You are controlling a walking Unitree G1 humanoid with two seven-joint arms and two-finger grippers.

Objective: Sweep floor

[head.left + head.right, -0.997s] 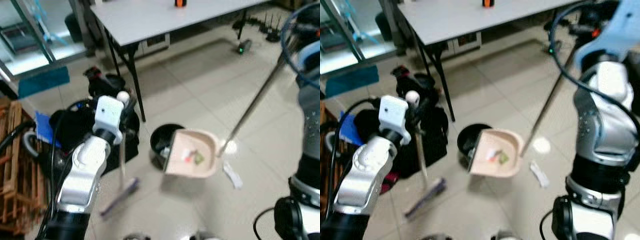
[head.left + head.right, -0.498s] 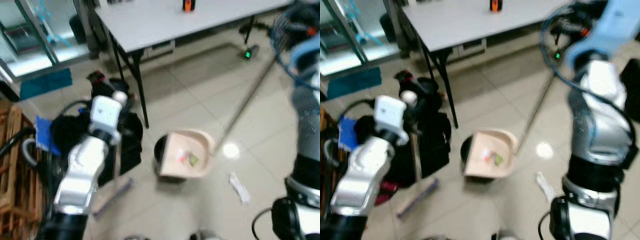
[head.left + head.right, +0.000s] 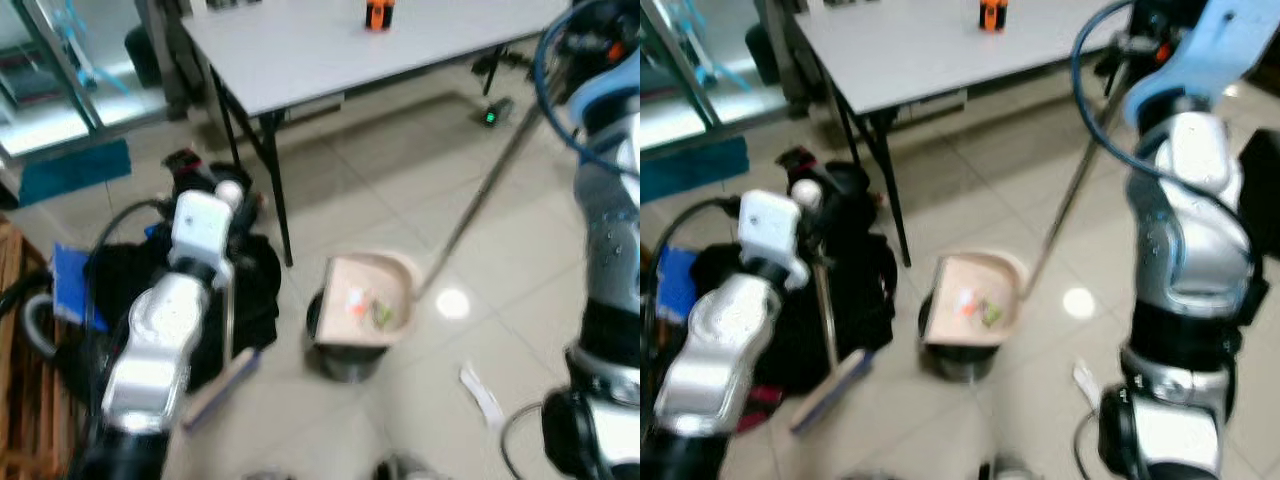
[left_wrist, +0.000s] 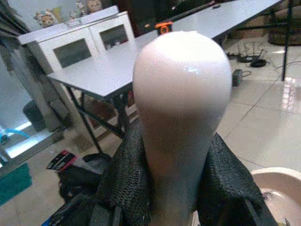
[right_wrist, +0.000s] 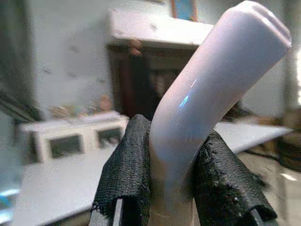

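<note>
**Dustpan over the bin, ready to tip**

On my left, the left gripper is clamped around the broom handle, fingers pressed against both sides just under its rounded white top. The broom head rests on the tiles beside the black bags heaped near the table leg.

In the middle, the dustpan sits tilted over the small black bin, with a few scraps of litter lying in it. I judge this is the emptying step: the next move calls for raising the long dustpan pole so the scraps slide down into the bin, not over the pan's side.

On my right, the right gripper is closed on the curved grip of that pole. A white scrap lies on the floor to the right of the bin, not yet swept.

The table edge and its leg crowd the left; open tile lies toward the right.
</note>
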